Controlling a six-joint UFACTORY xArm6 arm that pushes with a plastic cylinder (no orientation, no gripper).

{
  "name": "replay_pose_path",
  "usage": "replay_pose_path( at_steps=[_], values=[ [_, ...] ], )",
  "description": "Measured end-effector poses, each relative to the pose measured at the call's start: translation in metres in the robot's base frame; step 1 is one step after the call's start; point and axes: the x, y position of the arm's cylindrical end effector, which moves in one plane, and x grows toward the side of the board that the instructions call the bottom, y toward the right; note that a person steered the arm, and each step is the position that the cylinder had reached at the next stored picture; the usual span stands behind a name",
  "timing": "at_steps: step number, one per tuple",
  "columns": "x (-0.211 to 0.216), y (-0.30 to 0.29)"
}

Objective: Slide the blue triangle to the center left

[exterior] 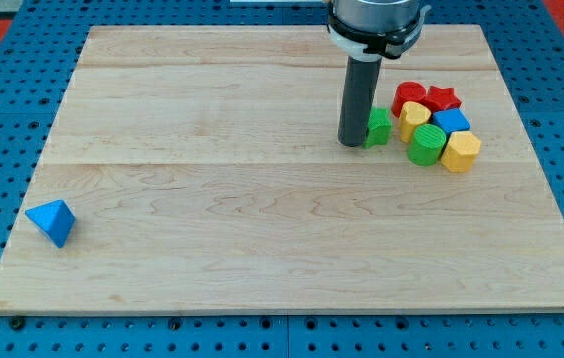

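The blue triangle (52,221) is found near the desk's left edge, toward its bottom-left corner, alone and well apart from all else. My tip (352,143) is set down in the desk's upper right part, just beside the green block (378,127). No jaws are fitted, so no grasp is recorded. Clustered to the right are noted a red block (408,95), red star (443,97), yellow block (414,116), blue block (451,121), green cylinder (425,145) and yellow hexagonal block (461,151).

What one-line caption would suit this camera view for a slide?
My tip rests beside a green block in the right-hand cluster, far from the blue triangle at the board's lower left.
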Motion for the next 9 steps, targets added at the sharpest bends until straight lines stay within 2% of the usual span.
replay_pose_path(
  at_steps=[3, 4, 5, 6, 7, 9],
  values=[
    [-0.013, 0.015],
    [0.046, -0.058],
    [0.138, -0.145],
    [0.167, -0.245],
    [0.149, -0.325],
    [0.089, -0.346]
  ],
)
